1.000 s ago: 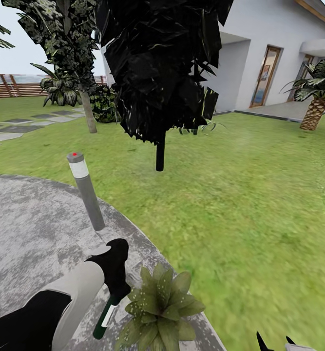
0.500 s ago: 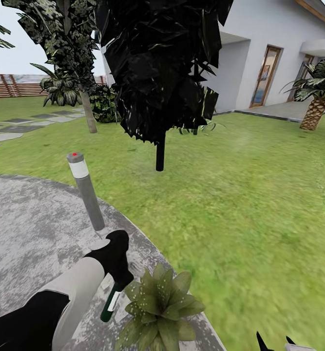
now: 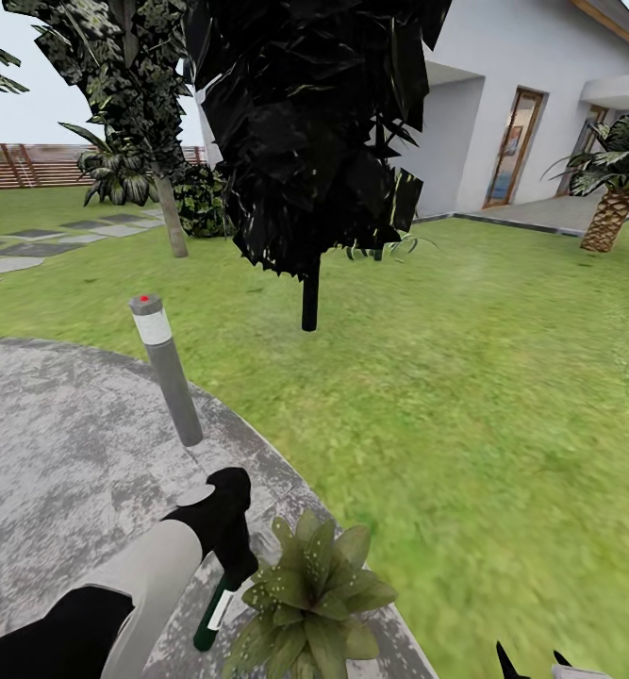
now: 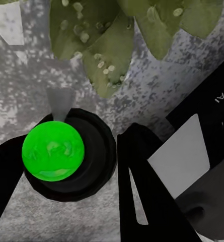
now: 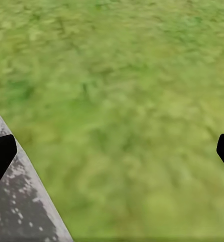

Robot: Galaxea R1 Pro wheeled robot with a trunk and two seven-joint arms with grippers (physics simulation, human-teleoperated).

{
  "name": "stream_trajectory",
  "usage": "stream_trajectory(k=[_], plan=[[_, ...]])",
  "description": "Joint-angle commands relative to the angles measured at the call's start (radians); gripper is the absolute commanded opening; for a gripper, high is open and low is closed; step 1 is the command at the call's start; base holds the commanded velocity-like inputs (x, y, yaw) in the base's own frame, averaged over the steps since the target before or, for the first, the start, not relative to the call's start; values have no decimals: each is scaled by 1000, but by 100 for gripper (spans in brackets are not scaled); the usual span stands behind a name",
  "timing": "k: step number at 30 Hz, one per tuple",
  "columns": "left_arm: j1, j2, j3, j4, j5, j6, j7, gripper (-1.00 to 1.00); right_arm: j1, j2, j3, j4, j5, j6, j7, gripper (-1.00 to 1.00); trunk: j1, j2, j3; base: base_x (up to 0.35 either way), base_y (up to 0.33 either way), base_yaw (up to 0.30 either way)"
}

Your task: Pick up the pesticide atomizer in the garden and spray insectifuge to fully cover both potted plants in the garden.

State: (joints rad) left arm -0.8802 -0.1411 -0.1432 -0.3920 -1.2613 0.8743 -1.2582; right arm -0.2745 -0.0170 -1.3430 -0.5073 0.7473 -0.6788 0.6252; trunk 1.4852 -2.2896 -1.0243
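One potted plant (image 3: 309, 589) low center of head view, at the paved patio (image 3: 59, 443) edge. Left gripper (image 3: 227, 556) pinches the pesticide atomizer (image 3: 212, 613), bottle hanging just left of the leaves. Right gripper (image 5: 112, 151) fingers spread wide over lawn (image 5: 132, 101). Bollard (image 3: 166, 370) stands mid-left.

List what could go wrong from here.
1. The left gripper holds the atomizer close beside the plant; a small swing could knock its leaves.
2. Aimed down at the patio, the spray may miss the far leaves.
3. The bollard stands near the arm's path.
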Motion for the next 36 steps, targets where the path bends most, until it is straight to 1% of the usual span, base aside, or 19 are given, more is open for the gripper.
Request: stream_trajectory(k=[1,5,8,17,21,26,30,33,36], plan=[[-1,-4,-3,-6,-7,7,-9,-100,-2,0,-8,0,4,-4,8,100,0,0,-1,0,0,0],[-2,-18,0,-58,-3,9,-9,-100,-2,0,-8,0,4,-4,8,100,0,0,-1,0,0,0],[-2,-22,1,-72,-3,9,-9,-100,-2,0,-8,0,4,-4,8,100,0,0,-1,0,0,0],[-8,-22,-2,-77,-1,16,-9,-100,-2,0,-8,0,4,-4,8,100,0,0,-1,0,0,0],[-14,-28,-1,-79,-1,17,-9,-100,-2,0,-8,0,4,-4,8,100,0,0,-1,0,0,0],[-14,-26,1,-77,3,17,-9,-100,-2,0,-8,0,4,-4,8,100,0,0,-1,111,-81,0],[-12,-21,1,-64,-7,17,-8,-100,-2,0,-8,0,4,-4,8,100,0,0,-1,35,-47,0],[-7,-20,0,-61,-9,17,-7,-100,-2,0,-8,0,4,-4,8,100,0,0,-1,13,-11,0],[-7,-21,-1,-61,-9,17,-7,-100,-2,0,-8,0,4,-4,8,100,0,0,-1,66,-180,0]])
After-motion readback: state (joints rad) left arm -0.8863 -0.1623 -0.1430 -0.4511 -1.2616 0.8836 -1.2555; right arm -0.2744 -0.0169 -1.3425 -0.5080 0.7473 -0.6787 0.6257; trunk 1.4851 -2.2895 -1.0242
